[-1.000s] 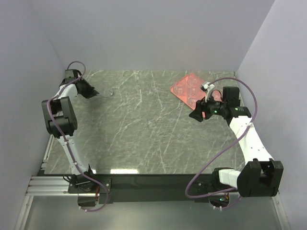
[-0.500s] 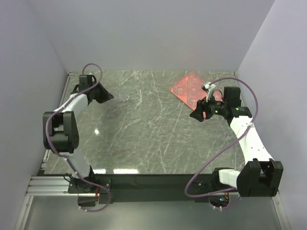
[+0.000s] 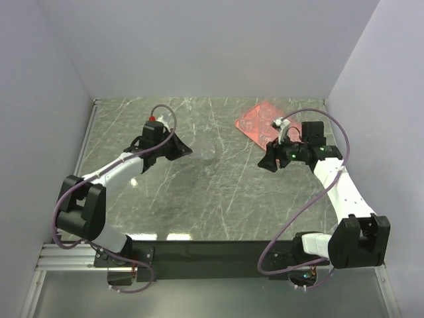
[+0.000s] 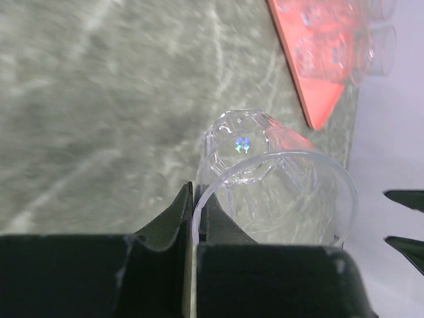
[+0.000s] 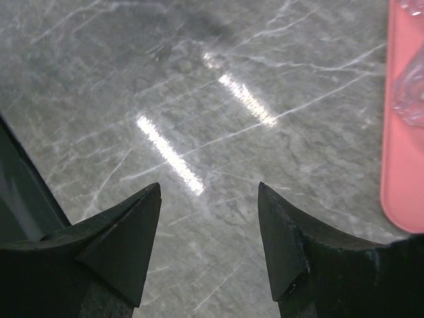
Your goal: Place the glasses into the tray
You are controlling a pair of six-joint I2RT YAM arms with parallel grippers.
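Beneath the arms, in the top view, a grey-green marbled table (image 3: 218, 192) is seen, closed in on three sides by plain pale lilac walls (image 3: 212, 46), with a black strip (image 3: 212, 248) and a metal rail (image 3: 66, 255) along its near edge. A pink tray (image 3: 246, 123) is set askew at the far right of the table, and clear glasses (image 3: 267, 119) are faintly made out in it. The left gripper (image 3: 187, 151) is held over the middle of the table, well apart from the tray, and a single glass (image 3: 207, 155) is dimly seen at its tip. The right gripper (image 3: 268, 163) is placed near the tray's near edge. In the left wrist view, the jaws are shown pressed together on the rim of the glass (image 4: 265, 179), its wall pinched between them. The glass is held clear of the blurred marble. The tray (image 4: 301, 86) with its glasses (image 4: 338, 50) is seen beyond. In the right wrist view, the jaws are spread wide with nothing between them. Bright streaks of reflected light are seen on the veined surface below, and an edge of the tray (image 5: 397, 165) is caught at the right.
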